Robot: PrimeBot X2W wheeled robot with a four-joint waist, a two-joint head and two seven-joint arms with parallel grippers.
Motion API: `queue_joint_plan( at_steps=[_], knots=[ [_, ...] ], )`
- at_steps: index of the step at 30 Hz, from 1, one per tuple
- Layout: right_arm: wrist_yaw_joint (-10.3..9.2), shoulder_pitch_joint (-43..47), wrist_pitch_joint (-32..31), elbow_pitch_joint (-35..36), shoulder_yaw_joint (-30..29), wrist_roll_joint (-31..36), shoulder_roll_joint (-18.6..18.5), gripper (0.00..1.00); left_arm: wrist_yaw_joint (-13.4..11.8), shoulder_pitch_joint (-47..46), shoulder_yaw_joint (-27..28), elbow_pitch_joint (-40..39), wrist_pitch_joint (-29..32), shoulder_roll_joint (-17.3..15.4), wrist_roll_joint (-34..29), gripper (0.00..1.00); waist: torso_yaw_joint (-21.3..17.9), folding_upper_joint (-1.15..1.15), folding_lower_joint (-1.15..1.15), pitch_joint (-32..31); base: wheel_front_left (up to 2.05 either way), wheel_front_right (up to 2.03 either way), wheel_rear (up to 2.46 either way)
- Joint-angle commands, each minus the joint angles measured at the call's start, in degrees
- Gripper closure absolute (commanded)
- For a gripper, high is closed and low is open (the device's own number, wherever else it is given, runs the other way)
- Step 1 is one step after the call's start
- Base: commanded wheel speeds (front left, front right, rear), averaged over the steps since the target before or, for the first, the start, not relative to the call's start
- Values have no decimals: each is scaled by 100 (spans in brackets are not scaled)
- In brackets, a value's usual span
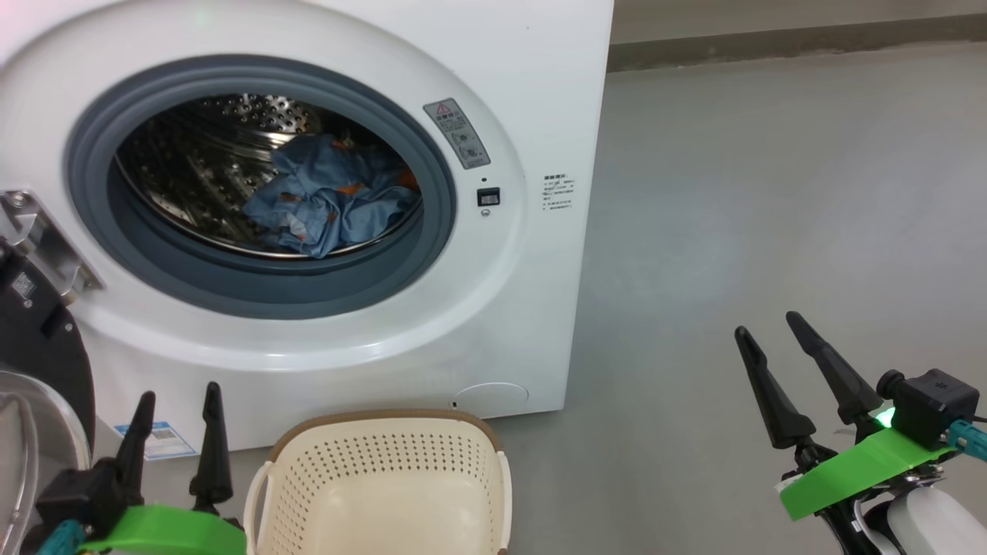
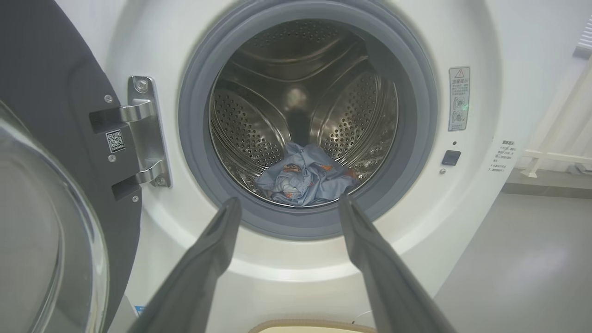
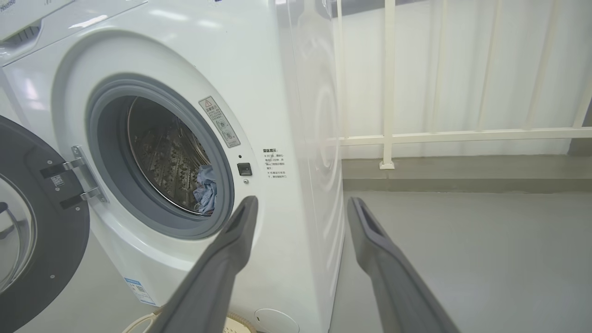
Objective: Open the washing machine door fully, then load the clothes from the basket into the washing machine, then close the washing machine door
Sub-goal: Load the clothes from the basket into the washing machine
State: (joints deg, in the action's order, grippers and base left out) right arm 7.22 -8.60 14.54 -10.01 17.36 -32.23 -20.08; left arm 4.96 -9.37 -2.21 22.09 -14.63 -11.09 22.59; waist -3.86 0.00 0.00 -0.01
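Note:
The white washing machine (image 1: 493,324) stands with its black-rimmed door (image 1: 35,347) swung wide to the left on a metal hinge (image 2: 145,132). Light blue printed clothes (image 1: 328,196) lie in the steel drum (image 2: 296,97), also seen as clothes (image 2: 305,178) in the left wrist view and clothes (image 3: 206,189) in the right wrist view. The cream basket (image 1: 385,486) sits on the floor before the machine, nothing showing inside it. My left gripper (image 1: 177,401) is open beside the basket's left side. My right gripper (image 1: 767,324) is open over the bare floor, right of the machine.
Grey floor (image 1: 771,193) stretches right of the machine. A white railing (image 3: 416,134) stands behind it against a wall. The door's glass bowl (image 2: 41,240) bulges close to my left arm.

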Motion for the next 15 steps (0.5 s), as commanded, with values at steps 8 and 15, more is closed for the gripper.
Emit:
queue_joint_plan(
  at_steps=[8, 15],
  knots=[
    [26, 73, 46, 160, -28, -26, -135, 0, -148, 288, 250, -672, -37, -41, -81, 0, 73, 0, 0, -54, 0, 0, 0],
    [26, 76, 46, 168, -23, -30, -147, 0, -212, 415, 248, -836, -37, -40, -163, 0, 72, 0, 0, -74, 0, 0, 0]
  ],
)
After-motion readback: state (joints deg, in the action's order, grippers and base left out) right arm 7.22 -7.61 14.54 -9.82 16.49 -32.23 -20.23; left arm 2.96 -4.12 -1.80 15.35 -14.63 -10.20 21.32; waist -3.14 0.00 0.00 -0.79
